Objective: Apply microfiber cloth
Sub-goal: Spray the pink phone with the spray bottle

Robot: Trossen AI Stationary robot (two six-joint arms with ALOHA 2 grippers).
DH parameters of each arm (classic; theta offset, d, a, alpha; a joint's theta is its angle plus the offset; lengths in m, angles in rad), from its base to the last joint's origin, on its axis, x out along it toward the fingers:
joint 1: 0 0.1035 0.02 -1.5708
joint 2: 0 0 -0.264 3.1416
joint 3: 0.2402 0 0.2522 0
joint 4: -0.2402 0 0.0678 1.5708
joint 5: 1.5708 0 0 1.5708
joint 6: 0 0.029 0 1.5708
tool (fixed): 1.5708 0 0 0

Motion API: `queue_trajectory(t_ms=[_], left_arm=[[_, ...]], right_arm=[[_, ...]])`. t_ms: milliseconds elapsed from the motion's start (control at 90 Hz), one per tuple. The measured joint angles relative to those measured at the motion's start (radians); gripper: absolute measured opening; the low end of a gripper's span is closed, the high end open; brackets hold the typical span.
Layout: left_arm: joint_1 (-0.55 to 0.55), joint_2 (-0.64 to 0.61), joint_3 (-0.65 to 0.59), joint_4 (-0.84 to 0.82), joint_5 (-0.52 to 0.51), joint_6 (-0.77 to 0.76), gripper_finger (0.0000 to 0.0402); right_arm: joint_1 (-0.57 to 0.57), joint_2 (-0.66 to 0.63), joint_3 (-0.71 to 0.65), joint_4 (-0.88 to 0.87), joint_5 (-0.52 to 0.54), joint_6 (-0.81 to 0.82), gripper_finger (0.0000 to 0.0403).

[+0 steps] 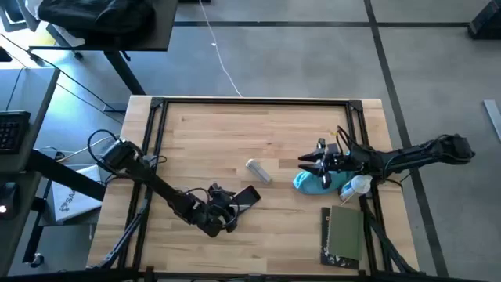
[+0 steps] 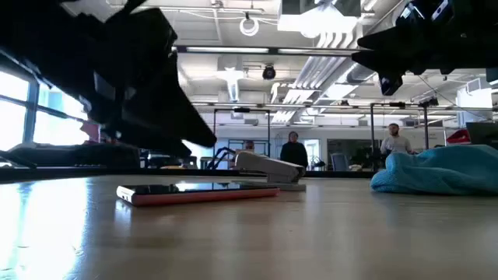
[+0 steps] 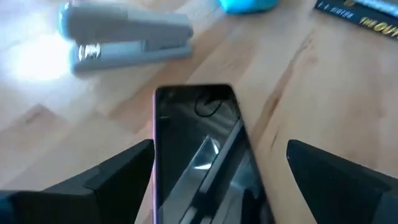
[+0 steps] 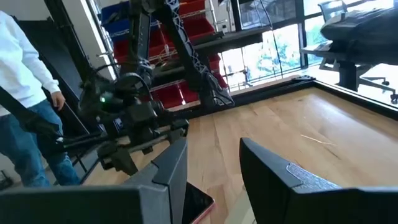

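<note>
- High view: the turquoise microfiber cloth point(image 1: 311, 182) lies bunched on the wooden table point(image 1: 266, 133), near its right side. The right gripper point(image 1: 305, 163) hovers just beside the cloth's upper edge, not holding it. The left gripper point(image 1: 237, 205) sits low at a dark smartphone point(image 1: 249, 195). A grey stapler point(image 1: 258, 170) lies between the arms, with a small bottle point(image 1: 356, 186) and an olive-green book point(image 1: 344, 235) at the right. The task looks barely begun: the cloth is still ungrasped and nothing appears to have been wiped.
- Low view: only here is it plain that the cloth rests slumped on the tabletop, with the right gripper well above it. The phone lies flat, pink-edged.
- Left wrist view: the left gripper's fingers spread wide either side of the phone, released; reflections show on its glass.
- Right wrist view: the right gripper's fingers stand apart, empty. The cloth is out of sight; a person in a white top stands beyond the table.
</note>
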State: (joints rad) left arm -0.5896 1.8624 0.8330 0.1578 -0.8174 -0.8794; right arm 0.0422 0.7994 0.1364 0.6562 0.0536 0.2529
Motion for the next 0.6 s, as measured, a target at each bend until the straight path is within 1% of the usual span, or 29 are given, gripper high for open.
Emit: queue_trajectory(t_ms=[122, 344, 600], left_arm=[[0.000, 0.056, 0.002, 0.040, 0.011, -0.011, 0.0343], [0.002, 0.122, 0.036, 0.023, -0.039, -0.019, 0.0343], [0.003, 0.134, 0.059, 0.009, -0.045, 0.084, 0.0343]], right_arm=[[0.000, 0.000, 0.000, -0.017, 0.010, 0.000, 0.0115], [0.000, 0.000, 0.000, -0.028, 0.010, 0.012, 0.0115], [0.000, 0.000, 0.000, -0.029, 0.010, 0.012, 0.0115]])
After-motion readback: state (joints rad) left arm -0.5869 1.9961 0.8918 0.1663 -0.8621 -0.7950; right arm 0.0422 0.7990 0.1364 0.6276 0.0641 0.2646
